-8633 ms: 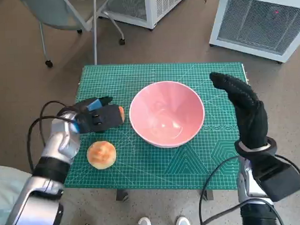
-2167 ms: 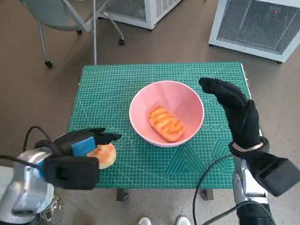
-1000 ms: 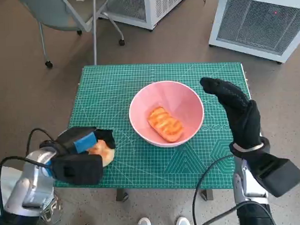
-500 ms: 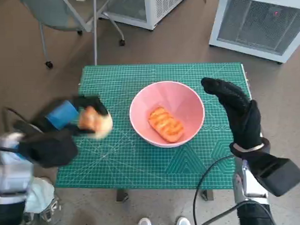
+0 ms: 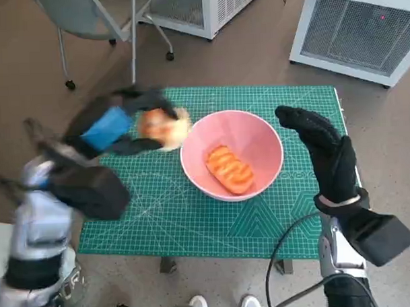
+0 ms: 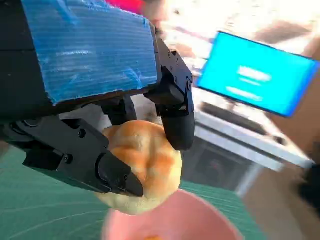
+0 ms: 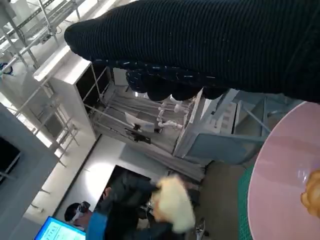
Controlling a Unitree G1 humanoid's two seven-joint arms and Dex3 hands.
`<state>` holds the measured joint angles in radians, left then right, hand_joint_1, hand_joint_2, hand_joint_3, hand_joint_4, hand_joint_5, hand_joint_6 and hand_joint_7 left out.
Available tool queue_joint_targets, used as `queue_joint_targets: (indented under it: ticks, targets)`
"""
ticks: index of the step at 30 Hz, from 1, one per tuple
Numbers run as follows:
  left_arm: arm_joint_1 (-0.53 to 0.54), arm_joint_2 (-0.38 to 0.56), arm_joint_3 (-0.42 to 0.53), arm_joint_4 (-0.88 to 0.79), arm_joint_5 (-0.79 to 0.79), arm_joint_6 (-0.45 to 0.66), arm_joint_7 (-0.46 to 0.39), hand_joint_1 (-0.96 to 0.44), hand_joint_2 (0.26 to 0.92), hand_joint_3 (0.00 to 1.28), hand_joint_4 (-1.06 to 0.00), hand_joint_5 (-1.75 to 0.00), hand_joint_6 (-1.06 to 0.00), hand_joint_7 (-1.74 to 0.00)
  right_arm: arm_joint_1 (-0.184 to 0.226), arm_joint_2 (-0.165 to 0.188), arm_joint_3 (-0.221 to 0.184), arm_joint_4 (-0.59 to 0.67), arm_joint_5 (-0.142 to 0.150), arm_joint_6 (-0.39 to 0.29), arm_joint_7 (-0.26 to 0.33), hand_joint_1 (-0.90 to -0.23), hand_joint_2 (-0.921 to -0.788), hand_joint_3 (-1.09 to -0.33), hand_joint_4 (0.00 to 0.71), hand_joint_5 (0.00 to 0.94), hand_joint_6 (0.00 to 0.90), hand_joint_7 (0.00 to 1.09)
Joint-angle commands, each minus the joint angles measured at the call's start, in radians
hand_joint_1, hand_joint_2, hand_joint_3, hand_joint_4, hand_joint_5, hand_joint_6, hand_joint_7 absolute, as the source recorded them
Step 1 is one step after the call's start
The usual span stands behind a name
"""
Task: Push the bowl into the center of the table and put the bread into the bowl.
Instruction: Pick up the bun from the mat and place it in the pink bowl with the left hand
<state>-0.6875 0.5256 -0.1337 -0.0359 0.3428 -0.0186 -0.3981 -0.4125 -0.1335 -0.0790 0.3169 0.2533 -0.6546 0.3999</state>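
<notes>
Head view: the left hand [image 5: 116, 126] grips a round bread roll [image 5: 162, 126] just beside the pink bowl's [image 5: 261, 135] rim; a glazed bread [image 5: 230, 169] lies inside. The right hand [image 5: 322, 146], fingers apart, stands by the opposite rim, near the green mat's [image 5: 194, 221] edge.

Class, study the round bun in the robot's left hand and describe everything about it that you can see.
The round bun is pale golden, browner on its domed top, with a soft, grooved crust. The left hand grips it between black fingers, lifted off the green mat. It hangs just beside the rim of the pink bowl, not yet inside. In the head view it is blurred.
</notes>
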Motion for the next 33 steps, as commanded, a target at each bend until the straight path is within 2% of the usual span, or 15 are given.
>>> queue_joint_targets:
  ticks: [1, 11, 21, 23, 25, 26, 27, 28, 29, 32, 33]
  targets:
    - [-0.114, -0.062, -0.073, 0.070, 0.043, -0.010, 0.003, 0.00, 0.908, 0.03, -0.78, -1.16, -0.68, -1.02, 0.018, -0.003, -0.003, 0.001, 0.004, 0.007, 0.010, -0.614, -0.921, -0.740, 0.151, 0.004, -0.001, 0.41]
    - [-0.209, -0.168, -0.173, 0.311, 0.077, -0.134, 0.029, 0.00, 0.913, 0.02, -0.77, -1.19, -0.70, -0.98, 0.037, -0.006, -0.007, -0.018, -0.001, 0.005, 0.002, -0.607, -0.921, -0.744, 0.151, 0.004, -0.001, 0.41]
    - [-0.227, -0.216, -0.213, 0.446, 0.106, -0.195, 0.050, 0.00, 0.917, 0.03, -0.78, -1.12, -0.65, -1.09, 0.061, -0.010, -0.015, -0.053, -0.005, 0.012, -0.011, -0.609, -0.921, -0.744, 0.151, 0.004, -0.001, 0.41]
    - [-0.226, -0.224, -0.214, 0.463, 0.103, -0.198, 0.050, 0.00, 0.919, 0.04, -0.77, -1.13, -0.62, -1.12, 0.065, -0.012, -0.018, -0.059, -0.007, 0.012, -0.013, -0.610, -0.921, -0.743, 0.151, 0.003, -0.001, 0.41]
    - [-0.223, -0.232, -0.214, 0.477, 0.098, -0.195, 0.045, 0.00, 0.920, 0.10, -0.73, -1.19, -0.53, -1.18, 0.068, -0.012, -0.020, -0.063, -0.008, 0.010, -0.015, -0.610, -0.921, -0.743, 0.150, 0.003, -0.001, 0.41]
    - [-0.221, -0.235, -0.214, 0.483, 0.095, -0.193, 0.042, 0.07, 0.920, 0.12, -0.68, -1.23, -0.49, -1.11, 0.069, -0.012, -0.022, -0.064, -0.009, 0.010, -0.016, -0.610, -0.921, -0.743, 0.150, 0.003, -0.001, 0.41]
    - [-0.218, -0.237, -0.214, 0.490, 0.093, -0.188, 0.036, 0.17, 0.920, 0.17, -0.61, -1.30, -0.45, -0.93, 0.070, -0.012, -0.023, -0.065, -0.010, 0.009, -0.017, -0.611, -0.921, -0.743, 0.150, 0.003, -0.001, 0.41]
    - [-0.216, -0.239, -0.214, 0.496, 0.091, -0.185, 0.032, 0.11, 0.899, 0.17, -0.50, -0.99, -0.39, -0.75, 0.070, -0.012, -0.024, -0.065, -0.011, 0.009, -0.019, -0.611, -0.921, -0.742, 0.150, 0.003, -0.001, 0.41]
    - [-0.211, -0.239, -0.215, 0.498, 0.088, -0.177, 0.023, 0.08, 0.898, 0.15, -0.49, -0.69, -0.37, -0.57, 0.071, -0.011, -0.025, -0.066, -0.013, 0.008, -0.021, -0.612, -0.921, -0.742, 0.150, 0.003, -0.001, 0.41]
    - [-0.201, -0.239, -0.214, 0.494, 0.082, -0.157, -0.001, -0.04, 0.894, 0.10, -0.36, -0.23, -0.30, -0.28, 0.073, -0.011, -0.028, -0.070, -0.019, 0.006, -0.028, -0.609, -0.921, -0.742, 0.151, 0.003, -0.001, 0.41]
    - [-0.197, -0.237, -0.214, 0.489, 0.080, -0.150, -0.010, -0.06, 0.896, 0.08, -0.35, -0.19, -0.29, -0.24, 0.073, -0.011, -0.030, -0.071, -0.020, 0.005, -0.030, -0.608, -0.921, -0.742, 0.151, 0.003, -0.001, 0.41]
